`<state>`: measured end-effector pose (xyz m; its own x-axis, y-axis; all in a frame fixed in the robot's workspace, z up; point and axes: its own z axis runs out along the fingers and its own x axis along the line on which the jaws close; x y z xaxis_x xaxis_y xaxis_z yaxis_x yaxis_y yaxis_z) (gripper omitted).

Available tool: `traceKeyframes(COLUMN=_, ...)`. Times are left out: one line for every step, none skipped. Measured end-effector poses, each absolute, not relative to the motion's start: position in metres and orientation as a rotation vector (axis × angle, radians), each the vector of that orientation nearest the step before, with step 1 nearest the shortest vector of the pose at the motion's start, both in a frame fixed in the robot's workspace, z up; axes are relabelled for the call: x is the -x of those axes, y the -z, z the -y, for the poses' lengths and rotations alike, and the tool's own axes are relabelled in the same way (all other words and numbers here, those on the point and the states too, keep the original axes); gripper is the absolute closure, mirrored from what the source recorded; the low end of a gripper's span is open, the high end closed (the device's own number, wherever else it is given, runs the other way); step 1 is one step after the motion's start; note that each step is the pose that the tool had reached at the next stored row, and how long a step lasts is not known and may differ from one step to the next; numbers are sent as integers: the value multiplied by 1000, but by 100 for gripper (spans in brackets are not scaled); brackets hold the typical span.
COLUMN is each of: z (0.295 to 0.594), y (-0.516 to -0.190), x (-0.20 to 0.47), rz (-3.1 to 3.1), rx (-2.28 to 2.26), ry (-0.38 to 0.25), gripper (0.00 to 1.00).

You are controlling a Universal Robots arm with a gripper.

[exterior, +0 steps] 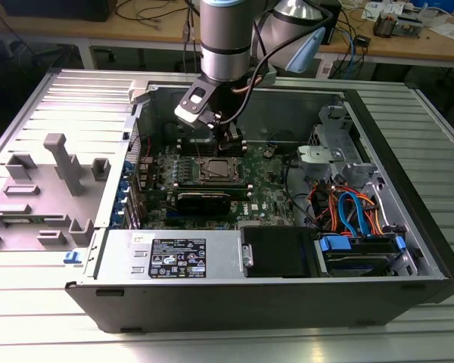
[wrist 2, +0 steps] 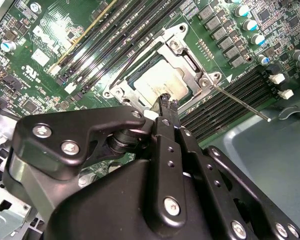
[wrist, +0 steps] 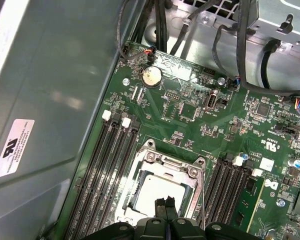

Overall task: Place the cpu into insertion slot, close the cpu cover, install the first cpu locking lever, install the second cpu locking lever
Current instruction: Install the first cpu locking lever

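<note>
The gripper (wrist 2: 166, 104) hangs low over the motherboard (wrist: 190, 110), its jaws pressed together with nothing seen between them. Directly beneath the tips lies the cpu (wrist 2: 157, 80), its dull silver top flat inside the insertion slot (exterior: 216, 170). The cpu cover (wrist: 167, 167) frames it on all sides of the tips and appears to be folded down, though I cannot tell whether it sits fully flat. A thin locking lever (wrist 2: 240, 102) juts out free to one side of the jaws, running away from the socket corner, so it looks unlatched. The long memory slots (wrist: 115, 160) flank the socket on both sides of the tips. The main hazard, as I judge it, is the shut tips bearing straight down on the chip or the frame and scratching the lid or loading the pins below. A second risk is the narrow tips sliding off so slender a rod under a push, letting it spring up or sending the fingers (wrist: 160, 204) into nearby board parts. If the cover is riding high, a forced lever could bind.
</note>
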<state>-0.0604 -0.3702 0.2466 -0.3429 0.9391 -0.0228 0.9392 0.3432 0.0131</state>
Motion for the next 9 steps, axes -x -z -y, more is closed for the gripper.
traceKeyframes(z=370, y=-247, x=60, rz=-2553, rx=-1785, ry=4, gripper=89)
traceKeyframes(z=370, y=-247, x=60, rz=-2553, rx=-1785, ry=4, gripper=89)
traceKeyframes(z=370, y=-247, x=60, rz=-2553, rx=-1785, ry=3, gripper=89)
traceKeyframes(z=370, y=-247, x=60, rz=-2554, rx=-1784, ry=3, gripper=89)
traceKeyframes(z=370, y=-247, x=61, rz=-2555, rx=-1783, ry=4, gripper=89)
traceKeyframes(z=370, y=-247, x=62, rz=-2559, rx=-1777, ry=4, gripper=89)
traceKeyframes(z=370, y=-247, x=62, rz=-2566, rx=-1766, ry=3, gripper=89)
traceKeyframes(z=370, y=-247, x=63, rz=-2576, rx=-1753, ry=3, gripper=89)
traceKeyframes(z=370, y=-247, x=63, rz=-2596, rx=-1722, ry=3, gripper=89)
